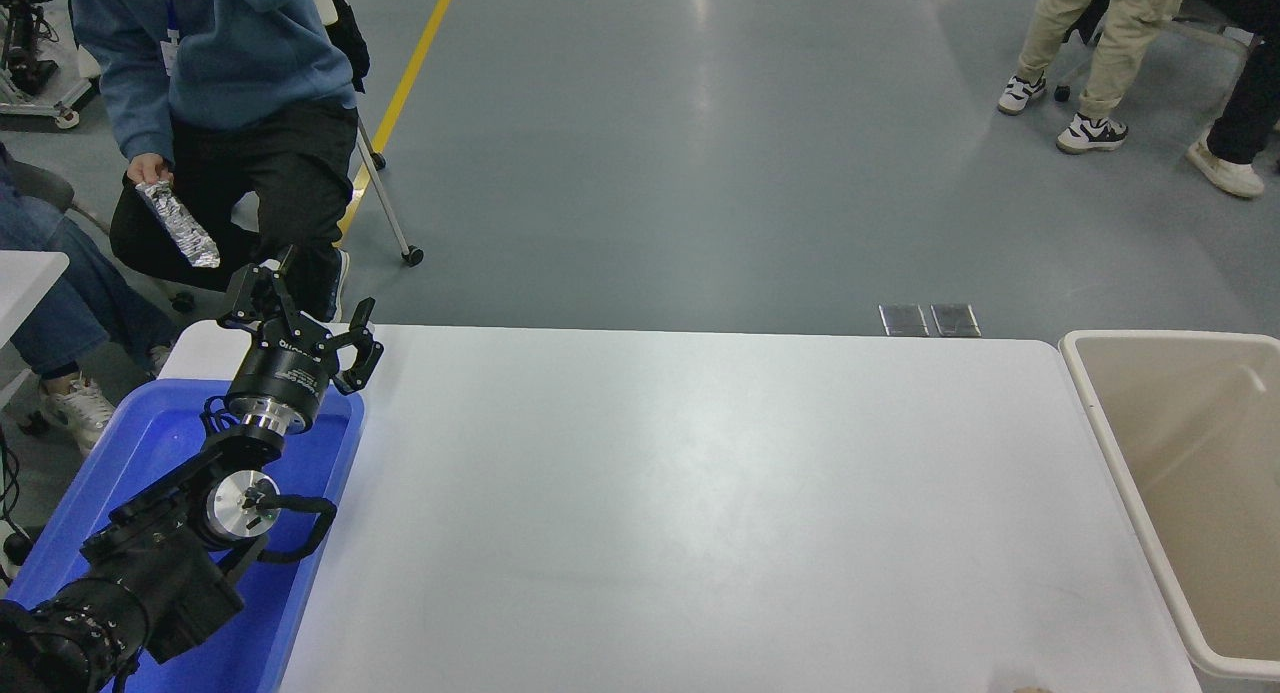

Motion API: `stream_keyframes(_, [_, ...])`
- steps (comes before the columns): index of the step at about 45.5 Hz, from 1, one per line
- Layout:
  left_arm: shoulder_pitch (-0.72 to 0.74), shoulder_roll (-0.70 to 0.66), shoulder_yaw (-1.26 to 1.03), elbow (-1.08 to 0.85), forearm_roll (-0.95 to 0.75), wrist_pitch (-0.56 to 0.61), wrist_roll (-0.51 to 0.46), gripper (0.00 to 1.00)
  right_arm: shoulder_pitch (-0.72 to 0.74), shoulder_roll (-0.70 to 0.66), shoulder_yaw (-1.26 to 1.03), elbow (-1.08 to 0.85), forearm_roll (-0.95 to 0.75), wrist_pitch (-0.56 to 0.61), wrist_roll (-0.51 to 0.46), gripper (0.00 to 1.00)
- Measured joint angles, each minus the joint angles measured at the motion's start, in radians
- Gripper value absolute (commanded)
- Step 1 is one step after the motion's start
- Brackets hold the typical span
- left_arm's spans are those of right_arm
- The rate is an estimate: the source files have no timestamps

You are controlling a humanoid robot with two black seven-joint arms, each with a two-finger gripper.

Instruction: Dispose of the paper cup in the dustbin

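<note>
The dustbin (1190, 493) fills the right edge of the frame, butted against the right end of the white desk (700, 513): a large rectangular container in beige plastic, with a paler, rounded rim that runs along its left and top sides and curves at the upper left corner. Its inner walls slope down to a flat, slightly darker floor, and a small notch or handle shape shows on the wall near the upper right of the frame; part of the bin is cut off by the frame's right and bottom edges. No paper cup can be made out anywhere in the frame. The left arm comes in from the lower left corner and reaches up and away over a bright blue tray (320, 533) that sits at the left end of the desk. The left gripper (305, 318) hangs above the tray's far corner, near the desk's upper left edge, its black fingers (360, 358) spread apart with nothing between them. The right arm is not visible in the frame. Beyond the desk, at the upper left of the frame, a person (230, 103) in a blue top and dark trousers holds a crumpled strip of silver foil (178, 223) in one hand, just above and to the left of the gripper. At the upper right, legs and white shoes of other people stand on the grey floor.
</note>
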Motion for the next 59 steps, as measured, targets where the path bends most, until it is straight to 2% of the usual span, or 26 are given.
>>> stream_keyframes(4, [0.000, 0.000, 0.000, 0.000, 0.000, 0.000, 0.000, 1.00, -0.002, 0.008, 0.012, -0.004, 0.002, -0.004, -0.004, 0.62])
stream_keyframes(6, [0.000, 0.000, 0.000, 0.000, 0.000, 0.000, 0.000, 1.00, -0.003, 0.012, 0.016, -0.007, 0.002, -0.005, -0.006, 0.67])
stream_keyframes(8, [0.000, 0.000, 0.000, 0.000, 0.000, 0.000, 0.000, 1.00, -0.003, 0.015, 0.018, -0.012, 0.002, -0.006, -0.007, 0.83])
stream_keyframes(9, [0.000, 0.000, 0.000, 0.000, 0.000, 0.000, 0.000, 1.00, -0.003, 0.016, 0.020, -0.015, 0.003, -0.007, -0.008, 0.95])
stream_keyframes(10, [0.000, 0.000, 0.000, 0.000, 0.000, 0.000, 0.000, 1.00, -0.003, 0.018, 0.022, -0.020, 0.003, -0.008, -0.008, 1.00])
stream_keyframes(40, [0.000, 0.000, 0.000, 0.000, 0.000, 0.000, 0.000, 1.00, 0.046, 0.059, 0.059, -0.063, 0.034, -0.002, -0.008, 1.00])
stream_keyframes(50, [0.000, 0.000, 0.000, 0.000, 0.000, 0.000, 0.000, 1.00, 0.069, 0.023, 0.148, -0.011, 0.118, -0.011, 0.008, 1.00])
stream_keyframes(59, [0.000, 0.000, 0.000, 0.000, 0.000, 0.000, 0.000, 1.00, 0.078, -0.012, 0.306, 0.071, 0.161, -0.019, 0.060, 1.00])
